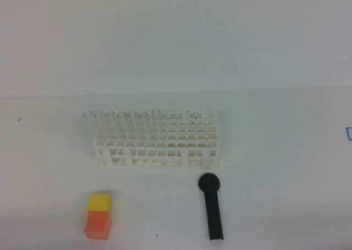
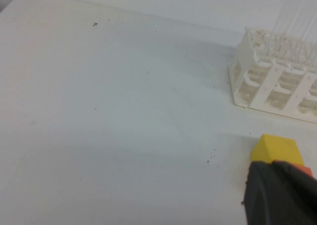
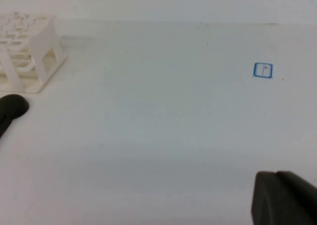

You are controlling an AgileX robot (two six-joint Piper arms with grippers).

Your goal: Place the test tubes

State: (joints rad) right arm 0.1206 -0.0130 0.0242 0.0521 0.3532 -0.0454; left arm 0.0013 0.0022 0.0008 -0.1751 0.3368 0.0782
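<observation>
A white test tube rack (image 1: 159, 145) stands mid-table, with several clear test tubes (image 1: 118, 122) upright in its left half; the right half's holes look empty. Neither arm appears in the high view. In the left wrist view my left gripper (image 2: 272, 166) shows as a dark tip with its fingers together, nothing between them, just in front of a yellow-and-orange block (image 2: 275, 146), with the rack (image 2: 270, 81) beyond. My right gripper (image 3: 276, 176) is likewise shut and empty over bare table, far from the rack's end (image 3: 34, 51).
The yellow-and-orange block (image 1: 99, 215) lies at the front left. A black tool with a round head (image 1: 212, 206) lies in front of the rack's right end, and its head is also seen in the right wrist view (image 3: 12, 108). A small blue square mark (image 3: 263, 70) is on the table at right.
</observation>
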